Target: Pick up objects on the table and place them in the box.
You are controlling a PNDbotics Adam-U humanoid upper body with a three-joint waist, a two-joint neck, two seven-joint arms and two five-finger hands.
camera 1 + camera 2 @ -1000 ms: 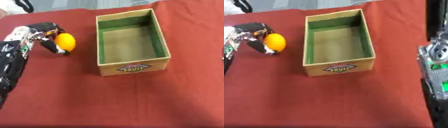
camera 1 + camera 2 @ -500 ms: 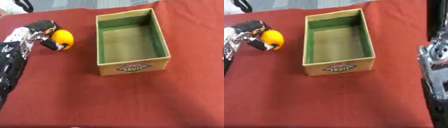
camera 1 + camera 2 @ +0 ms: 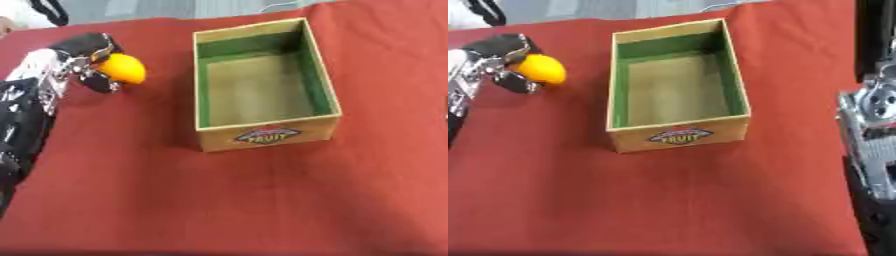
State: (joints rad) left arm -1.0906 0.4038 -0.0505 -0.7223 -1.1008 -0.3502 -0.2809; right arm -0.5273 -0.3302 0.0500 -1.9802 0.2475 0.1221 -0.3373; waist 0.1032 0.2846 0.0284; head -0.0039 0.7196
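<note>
Left hand (image 3: 80, 65) had its fingers curled round the round orange-yellow fruit (image 3: 122, 68), near the red-clothed bench (image 3: 219, 200). Open green-lined cardboard box (image 3: 262, 90) stood well apart to that hand's right. Right hand (image 3: 872, 125) showed at the right edge (fingers: cannot tell).

The left hand (image 3: 80, 62) is held near the table's far left edge, fingers curled. The right arm (image 3: 874, 130) is seen at the right edge.
</note>
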